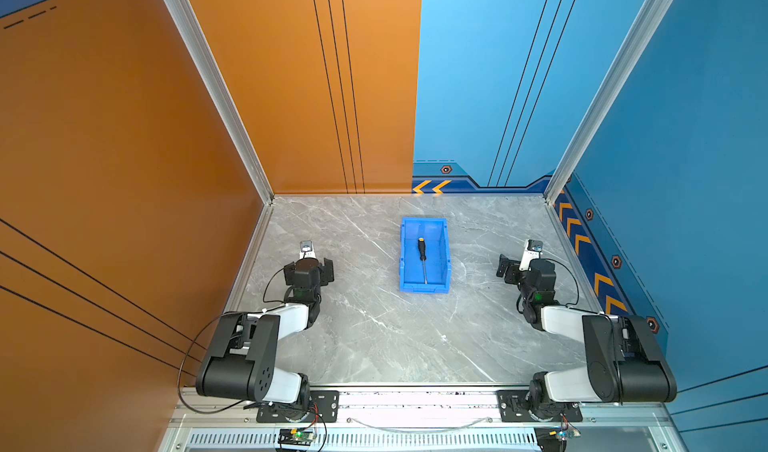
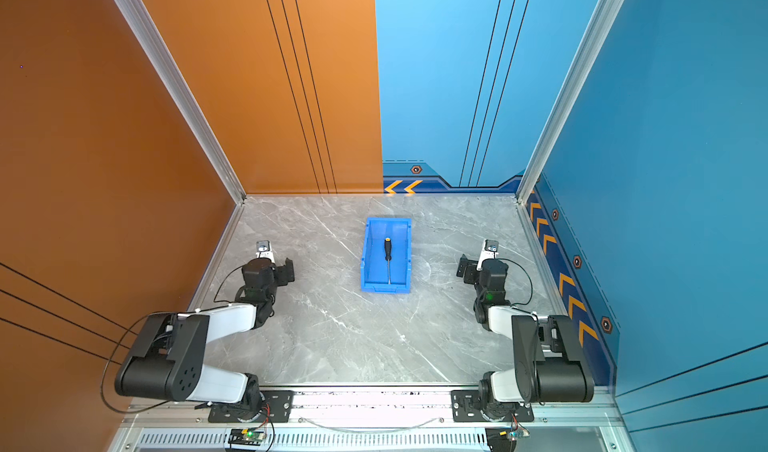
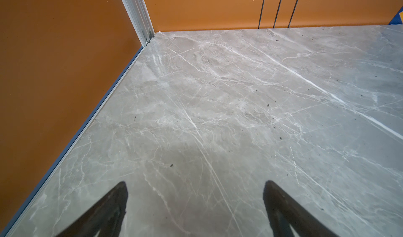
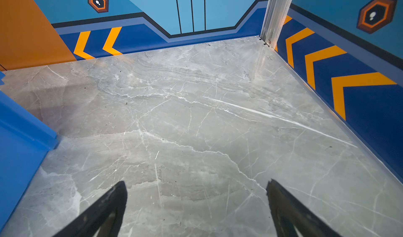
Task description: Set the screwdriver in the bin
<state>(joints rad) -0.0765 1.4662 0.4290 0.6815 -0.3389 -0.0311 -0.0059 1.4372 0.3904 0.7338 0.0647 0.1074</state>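
Top views both show the screwdriver (image 1: 422,257) lying flat inside the bin (image 1: 404,254), on its floor. It runs the long way down the bin. The screwdriver is thin. It has a black handle with a little yellow-orange cap on the end. That end points to the back wall. A long, thin silver rod comes out of the handle, and its tip sits close to the bin's near wall. The bin is bright blue, open on top, with a thick rim. It stands on the gray marble table (image 1: 374,337), about in the middle and nearer the back.

The left gripper (image 3: 195,183) is off to the left side, well apart from the bin. In the left wrist view its two black fingers (image 3: 117,198) are wide apart, with only bare table between them. The right gripper (image 4: 196,181) is off to the right side. Its fingers (image 4: 281,201) are wide apart too, and it holds nothing. The right wrist view shows part of the blue bin at its edge.
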